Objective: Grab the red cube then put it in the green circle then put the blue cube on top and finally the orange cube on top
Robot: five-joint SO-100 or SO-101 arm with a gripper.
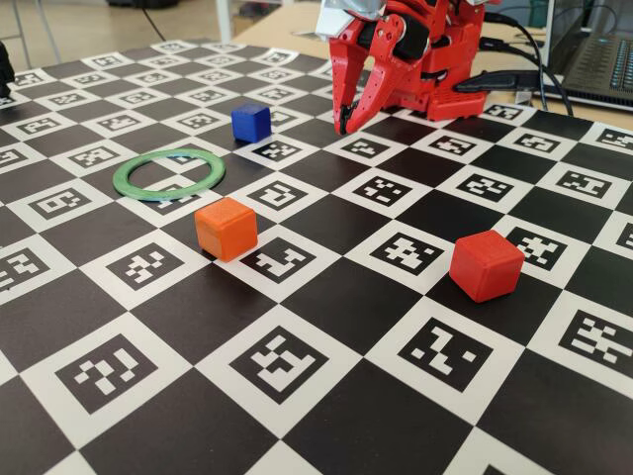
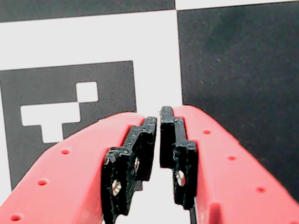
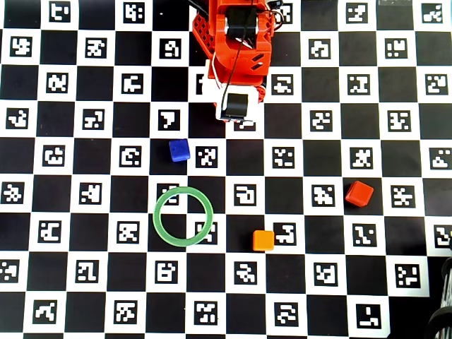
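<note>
The red cube (image 1: 485, 265) sits on the checkered board at the right; in the overhead view (image 3: 359, 193) it is also at the right. The orange cube (image 1: 226, 228) (image 3: 263, 240) sits near the middle. The blue cube (image 1: 250, 122) (image 3: 179, 150) sits just beyond the flat green circle (image 1: 163, 196) (image 3: 156, 217), whose centre holds nothing. My red gripper (image 1: 346, 127) hangs tips-down at the back of the board, right of the blue cube and far from the red cube. In the wrist view the gripper (image 2: 159, 119) is shut on nothing, over a white marker square.
The board (image 1: 326, 297) is covered in black squares and white squares with printed markers. The red arm base (image 3: 236, 35) stands at its far edge. A laptop (image 1: 603, 59) and cables lie on the table behind the board at the right.
</note>
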